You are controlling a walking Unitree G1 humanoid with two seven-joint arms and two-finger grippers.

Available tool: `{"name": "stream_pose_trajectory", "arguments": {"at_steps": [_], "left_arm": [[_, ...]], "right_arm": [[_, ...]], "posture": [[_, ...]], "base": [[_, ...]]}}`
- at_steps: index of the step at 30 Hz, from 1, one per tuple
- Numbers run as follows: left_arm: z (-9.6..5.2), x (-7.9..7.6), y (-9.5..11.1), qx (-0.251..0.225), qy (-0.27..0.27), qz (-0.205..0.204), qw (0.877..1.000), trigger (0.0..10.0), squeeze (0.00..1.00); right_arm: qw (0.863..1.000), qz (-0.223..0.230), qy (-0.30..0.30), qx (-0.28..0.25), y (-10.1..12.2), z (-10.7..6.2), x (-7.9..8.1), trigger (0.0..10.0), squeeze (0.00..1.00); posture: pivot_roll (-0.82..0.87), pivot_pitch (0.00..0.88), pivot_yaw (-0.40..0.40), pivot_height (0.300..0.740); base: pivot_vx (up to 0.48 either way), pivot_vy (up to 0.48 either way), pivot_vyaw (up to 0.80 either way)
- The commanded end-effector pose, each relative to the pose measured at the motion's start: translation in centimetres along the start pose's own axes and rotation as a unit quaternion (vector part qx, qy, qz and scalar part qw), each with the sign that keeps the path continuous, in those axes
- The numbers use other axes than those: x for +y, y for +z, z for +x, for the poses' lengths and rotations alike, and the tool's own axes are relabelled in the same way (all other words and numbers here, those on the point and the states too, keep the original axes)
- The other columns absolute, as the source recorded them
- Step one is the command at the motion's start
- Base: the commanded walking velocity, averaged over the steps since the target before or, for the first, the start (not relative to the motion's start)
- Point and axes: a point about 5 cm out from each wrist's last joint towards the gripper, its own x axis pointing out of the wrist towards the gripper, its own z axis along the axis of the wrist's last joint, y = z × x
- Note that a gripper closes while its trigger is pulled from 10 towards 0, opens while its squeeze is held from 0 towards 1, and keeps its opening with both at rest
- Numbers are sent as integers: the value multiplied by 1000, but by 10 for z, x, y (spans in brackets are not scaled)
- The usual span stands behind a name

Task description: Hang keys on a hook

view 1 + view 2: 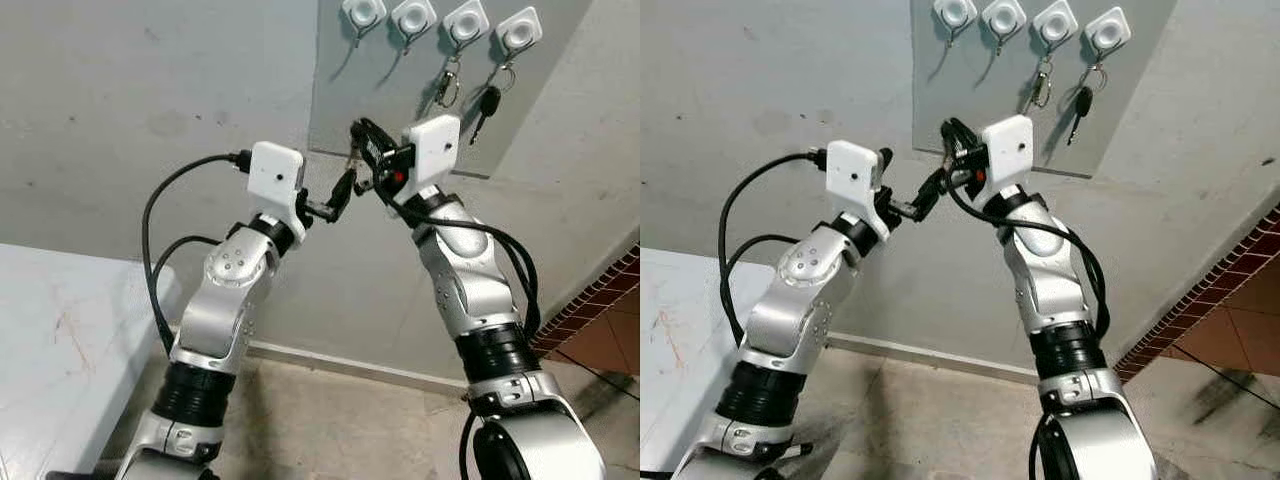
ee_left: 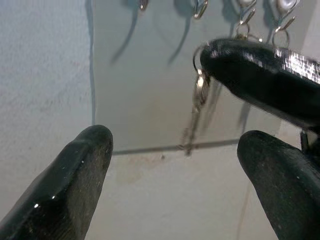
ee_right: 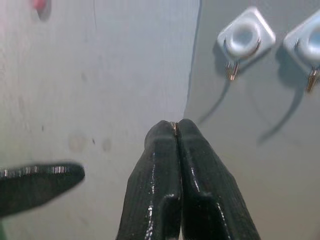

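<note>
Two free hooks (image 1: 363, 12) above right pincer (image 3: 174, 125) w/ key (image 2: 200, 92).

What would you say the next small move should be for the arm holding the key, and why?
Probably lift the right pincer up toward the free hook. Its fingers are closed on the ring of a key that dangles well below the hooks. The two left-hand hooks are bare, while the two on the right already carry keys. The left pincer is open, close beside it, and gripping nothing.

Both silver arms reach up, wrists nearly meeting. The left gripper (image 2: 172, 170) stands spread; the right gripper (image 3: 176, 131) is pressed closed.
</note>
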Motion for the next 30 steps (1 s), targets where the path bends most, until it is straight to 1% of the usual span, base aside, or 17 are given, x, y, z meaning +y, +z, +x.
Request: {"name": "stream_pose_trajectory", "arguments": {"at_steps": [1, 3, 4, 6, 7, 9, 15, 25, 30], "left_arm": [[2, -1, 3, -5, -11, 7, 1000, 10000, 0], [3, 0, 5, -8, -12, 8, 1000, 10000, 0], [3, 0, 5, -8, -12, 8, 1000, 10000, 0], [4, 1, 7, -11, -13, 8, 1000, 10000, 0], [5, 1, 8, -14, -13, 8, 1000, 10000, 0], [6, 1, 10, -16, -14, 8, 1000, 10000, 0], [6, 0, 13, -22, -17, 8, 1000, 10000, 0], [5, -2, 12, -22, -18, 5, 1000, 10000, 0], [4, -2, 12, -22, -17, 4, 1000, 10000, 0]], "right_arm": [[1000, 14, -11, -20, 8, 3, -7, 10000, 0], [998, 40, -23, -39, 14, 7, -13, 10000, 0], [998, 40, -23, -39, 14, 7, -13, 10000, 0], [997, 55, -32, -48, 17, 9, -17, 10000, 0], [994, 76, -46, -59, 20, 11, -23, 10000, 0], [991, 98, -59, -67, 22, 13, -27, 10000, 0], [987, 123, -73, -66, 22, 18, -32, 10000, 0], [984, 148, -74, -62, 19, 29, -34, 10000, 0], [975, 195, -79, -77, 22, 34, -36, 10000, 0]], "posture": [[27, 73, -43, 732], [27, 63, -41, 732], [27, 63, -41, 732], [27, 63, -41, 732], [24, 57, -39, 732], [23, 56, -38, 732], [22, 54, -38, 732], [28, 53, -39, 732], [28, 54, -39, 732]], "base": [[0, 0, 0], [0, 0, 0], [0, 0, 0], [0, 0, 0], [0, 0, 0], [0, 0, 0], [0, 0, 0], [0, 0, 0], [0, 0, 0]]}}
